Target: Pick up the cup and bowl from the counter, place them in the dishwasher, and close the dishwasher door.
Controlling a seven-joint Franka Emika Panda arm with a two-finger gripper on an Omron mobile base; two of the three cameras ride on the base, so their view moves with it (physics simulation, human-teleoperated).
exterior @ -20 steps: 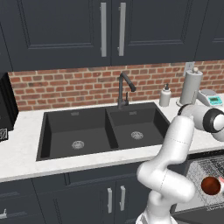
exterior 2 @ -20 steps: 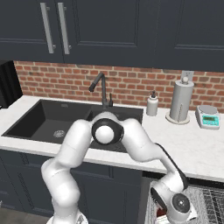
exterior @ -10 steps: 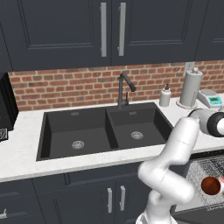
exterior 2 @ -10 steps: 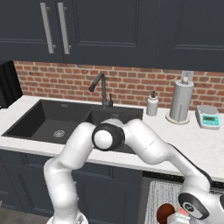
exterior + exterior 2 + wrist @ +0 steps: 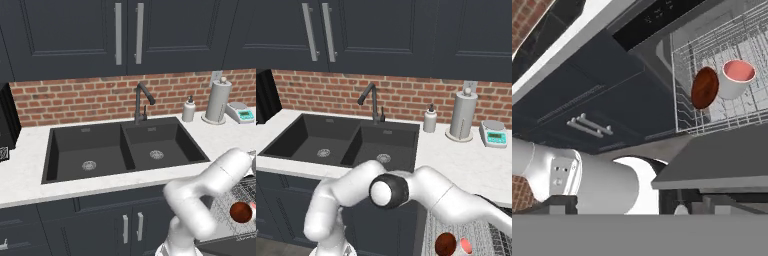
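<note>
item: counter [image 5: 30, 175] — long white worktop running across the middle of both base views, with the black double sink [image 5: 120, 147] set into it and a dark faucet [image 5: 141, 102] behind the basins.

item: dishwasher [image 5: 677, 30] — upper right of the hand view, its dark control strip along the top edge and the grey wire rack [image 5: 684, 107] pulled out below it. the rack also sits at the lower right of the left base view and the bottom right of the right base view.

item: dishwasher door [image 5: 722, 160] — flat grey panel, dropped open, lower right of the hand view, beneath the rack.

item: bowl [image 5: 704, 87] — reddish-brown, standing on edge inside the rack, just beside the cup.

item: cup [image 5: 736, 77] — white outside, pink inside, in the rack to the right of the bowl, tilted with its mouth toward the camera.

item: my gripper — my fingers are spread wide and i am holding nothing; the tips themselves are not clear at the bottom of the hand view.

item: soap dispenser [image 5: 430, 119], paper towel roll [image 5: 462, 116], small scale [image 5: 492, 134] — in a row on the counter against the brick wall [image 5: 406, 97], right of the sink.

item: dark upper cabinets [image 5: 125, 35] with silver bar handles, top of both base views.
</note>
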